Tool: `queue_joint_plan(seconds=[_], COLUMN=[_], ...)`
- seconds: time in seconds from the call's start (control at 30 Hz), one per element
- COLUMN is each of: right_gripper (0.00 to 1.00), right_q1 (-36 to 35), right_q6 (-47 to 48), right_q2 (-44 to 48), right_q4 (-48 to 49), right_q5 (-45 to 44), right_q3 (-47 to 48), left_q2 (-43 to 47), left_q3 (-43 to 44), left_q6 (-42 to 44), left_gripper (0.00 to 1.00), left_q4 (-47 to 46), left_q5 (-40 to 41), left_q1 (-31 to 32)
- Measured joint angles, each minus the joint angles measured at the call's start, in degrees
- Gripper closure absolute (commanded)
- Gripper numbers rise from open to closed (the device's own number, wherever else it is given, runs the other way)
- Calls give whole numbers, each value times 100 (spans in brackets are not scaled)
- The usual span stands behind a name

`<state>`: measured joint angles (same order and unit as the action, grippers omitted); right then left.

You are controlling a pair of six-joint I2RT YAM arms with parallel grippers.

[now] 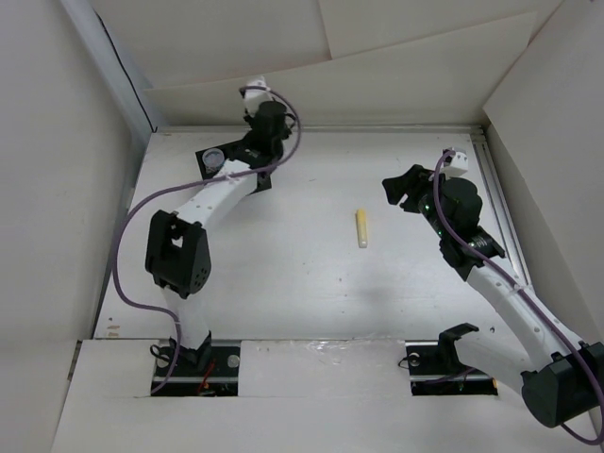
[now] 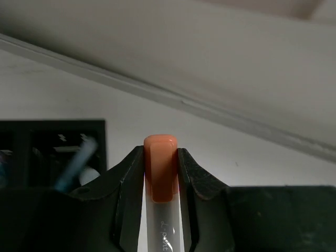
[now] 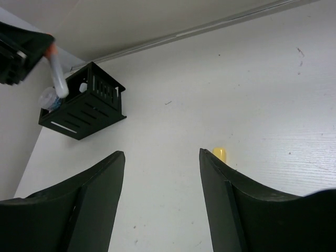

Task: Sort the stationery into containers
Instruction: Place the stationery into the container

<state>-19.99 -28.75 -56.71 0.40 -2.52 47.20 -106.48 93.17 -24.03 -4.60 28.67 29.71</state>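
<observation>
My left gripper (image 2: 160, 153) is shut on the orange marker (image 2: 160, 173), held upright over the black organizer box (image 1: 260, 182) at the far left of the table. In the right wrist view the orange marker (image 3: 55, 74) points down at the organizer (image 3: 84, 110). A light blue marker (image 2: 74, 164) stands inside the box. The clear cup-like piece (image 1: 213, 158) sits at the box's left end. The yellow marker (image 1: 360, 227) lies on the table in the middle. My right gripper (image 1: 404, 189) is open and empty, right of the yellow marker (image 3: 219, 153). The green marker is not in view.
White walls stand close around the table (image 1: 311, 283). A raised rail (image 1: 495, 208) runs along the right edge. The left arm's elbow (image 1: 177, 255) hangs over the left half of the table.
</observation>
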Motion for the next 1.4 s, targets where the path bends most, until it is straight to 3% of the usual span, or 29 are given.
queue_joint_plan(seconds=[0.17,0.33,0.73,1.4], right_gripper=[35,35,35,35], right_q1=[0,0,0,0], right_q6=[0,0,0,0], right_q2=[0,0,0,-2], right_q4=[0,0,0,2], right_q5=[0,4,11,13], right_q3=[0,0,0,0], left_q2=[-66,-393,-1403,-1495], left_q3=[326,514,787,470], left_q6=[-7,146,861,2009], left_gripper=[89,89,89,88], left_q4=[-114,-155,-297,-1517], left_q5=[186,424,1012,1823], left_q1=[-1001,-1408,-1342,-1043])
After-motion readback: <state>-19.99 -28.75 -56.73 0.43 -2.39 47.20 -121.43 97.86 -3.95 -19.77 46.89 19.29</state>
